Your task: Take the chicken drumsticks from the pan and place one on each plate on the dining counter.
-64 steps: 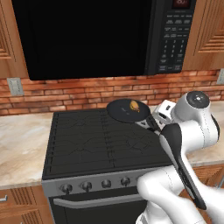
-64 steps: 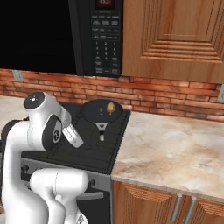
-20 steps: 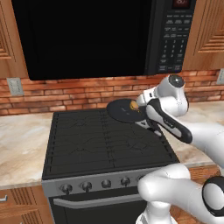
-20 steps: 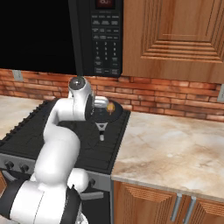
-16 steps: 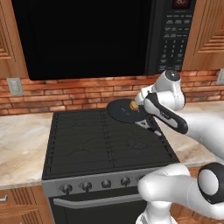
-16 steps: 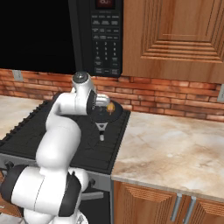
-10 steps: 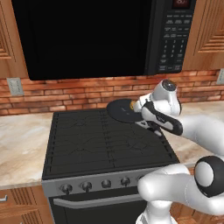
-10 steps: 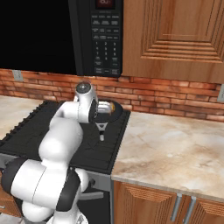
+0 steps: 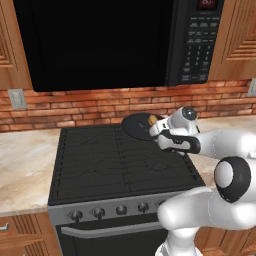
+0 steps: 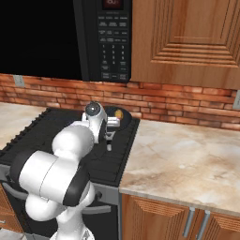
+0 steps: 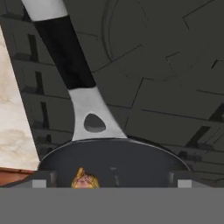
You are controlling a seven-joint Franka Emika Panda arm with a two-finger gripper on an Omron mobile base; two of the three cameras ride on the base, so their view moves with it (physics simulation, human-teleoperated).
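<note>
Black stove top (image 9: pixel 115 162) carries dark pan (image 9: pixel 136 126) at back right corner, handle (image 11: pixel 72 70) reaching forward over grates; pan sits directly on stove. Marbled worktop (image 10: pixel 187 161) flanks stove on both sides

The white arm (image 9: pixel 210 150) reaches over the black stove (image 9: pixel 120 162) — hand at the pan (image 9: pixel 136 125) (rear right burner).

Open stovetop (image 9: pixel 115 160) lies before the pan (image 9: pixel 136 125); brick wall (image 9: pixel 90 105) behind and microwave (image 9: pixel 100 42) overhead crowd it.
</note>
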